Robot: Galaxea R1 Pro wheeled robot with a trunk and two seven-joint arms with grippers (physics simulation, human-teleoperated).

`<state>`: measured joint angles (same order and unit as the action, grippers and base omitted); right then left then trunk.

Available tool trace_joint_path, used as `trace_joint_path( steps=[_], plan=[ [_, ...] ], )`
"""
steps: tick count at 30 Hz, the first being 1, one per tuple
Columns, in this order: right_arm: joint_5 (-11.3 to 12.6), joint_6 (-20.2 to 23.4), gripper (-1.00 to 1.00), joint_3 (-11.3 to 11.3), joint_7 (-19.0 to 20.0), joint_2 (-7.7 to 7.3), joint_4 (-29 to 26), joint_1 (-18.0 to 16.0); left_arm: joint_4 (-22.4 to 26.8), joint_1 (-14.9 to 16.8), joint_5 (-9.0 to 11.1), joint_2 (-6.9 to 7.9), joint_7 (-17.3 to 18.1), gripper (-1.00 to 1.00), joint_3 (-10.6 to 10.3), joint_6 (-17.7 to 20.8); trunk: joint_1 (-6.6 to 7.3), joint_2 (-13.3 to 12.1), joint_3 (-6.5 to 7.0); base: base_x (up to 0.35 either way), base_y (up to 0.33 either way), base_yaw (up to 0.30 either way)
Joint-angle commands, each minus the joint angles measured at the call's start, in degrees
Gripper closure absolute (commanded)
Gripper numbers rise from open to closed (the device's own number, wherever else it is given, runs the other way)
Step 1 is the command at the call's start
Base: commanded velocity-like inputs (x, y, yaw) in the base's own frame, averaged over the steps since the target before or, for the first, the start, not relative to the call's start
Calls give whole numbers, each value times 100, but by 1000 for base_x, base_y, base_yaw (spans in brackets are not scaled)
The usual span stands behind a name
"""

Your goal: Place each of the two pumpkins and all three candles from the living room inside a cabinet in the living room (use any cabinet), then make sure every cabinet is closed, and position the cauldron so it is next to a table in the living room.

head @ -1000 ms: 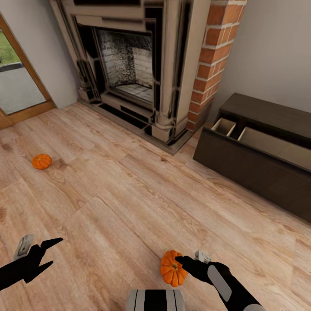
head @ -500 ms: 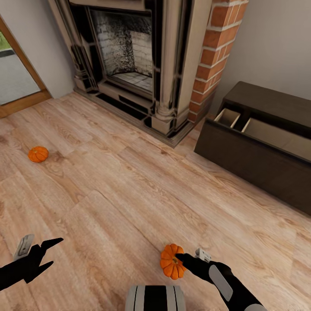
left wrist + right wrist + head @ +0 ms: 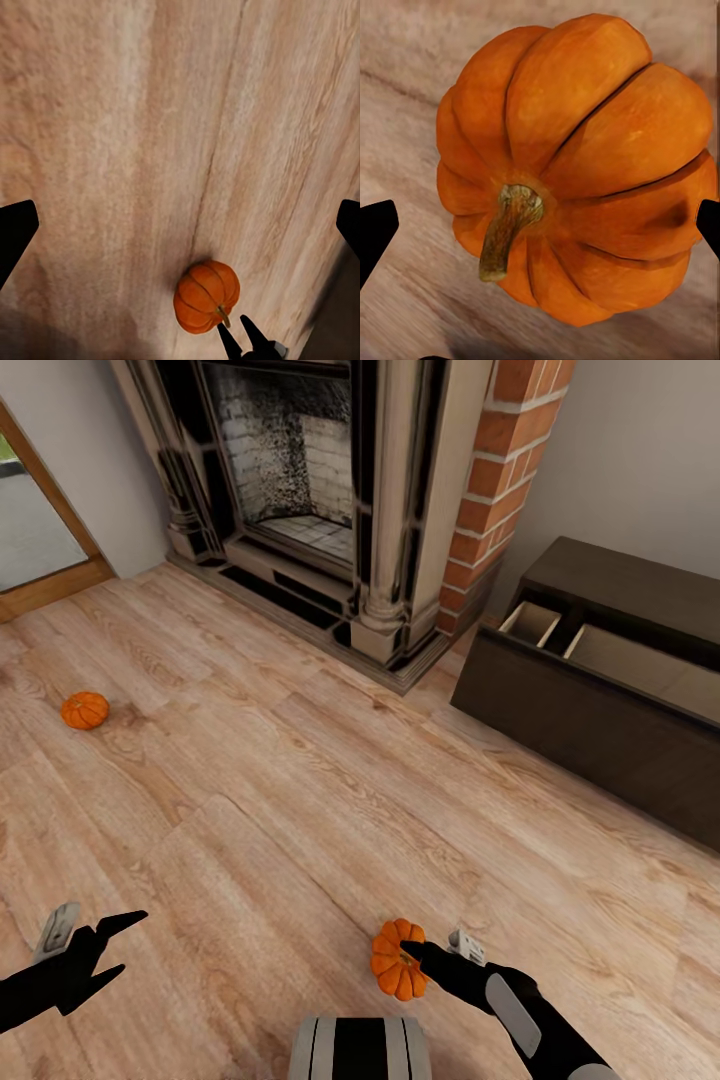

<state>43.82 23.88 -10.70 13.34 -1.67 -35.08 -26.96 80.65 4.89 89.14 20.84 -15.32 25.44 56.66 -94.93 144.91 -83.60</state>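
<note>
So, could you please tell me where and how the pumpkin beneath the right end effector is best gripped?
Probably across its ribbed body, from above. The near pumpkin sits on the wood floor with its stem up and slightly tilted; the stem looks too thin to hold. The right end effector is open, its fingertips on either side of the pumpkin, so closing on the widest part seems best.

two pumpkins [image 3: 399, 960] [image 3: 85, 710], one cabinet [image 3: 600, 690], one fireplace [image 3: 300, 480]

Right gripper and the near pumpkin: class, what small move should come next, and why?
Probably lower the right gripper a little further, then close. Its fingers are open, poised above the near pumpkin on the floor, and the right wrist view shows the pumpkin centred between the fingertips, not yet gripped.
</note>
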Motion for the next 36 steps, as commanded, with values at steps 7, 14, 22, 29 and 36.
trace_joint_path(
  steps=[7,14,22,29,36],
  plan=[
    [21,11,-100,-19,-5,-57,1,-2,4,3,60,-1,-59,-100,5,20,-2,3,-26,0,0,0],
    [21,9,-100,-11,-6,-78,1,-2,41,3,60,-3,-59,-100,0,20,-20,12,-181,0,0,0],
    [29,-224,-100,222,7,-88,1,-2,81,3,60,-9,-59,-100,-10,20,-40,23,-358,0,0,0],
    [30,-285,-100,531,28,-88,1,-2,84,1,60,-10,-59,-100,-13,20,-51,28,-447,0,0,0],
    [-10,-287,-100,542,29,-88,1,-2,89,3,60,-10,-59,-100,-13,20,-51,28,-447,0,0,0]
  ],
)
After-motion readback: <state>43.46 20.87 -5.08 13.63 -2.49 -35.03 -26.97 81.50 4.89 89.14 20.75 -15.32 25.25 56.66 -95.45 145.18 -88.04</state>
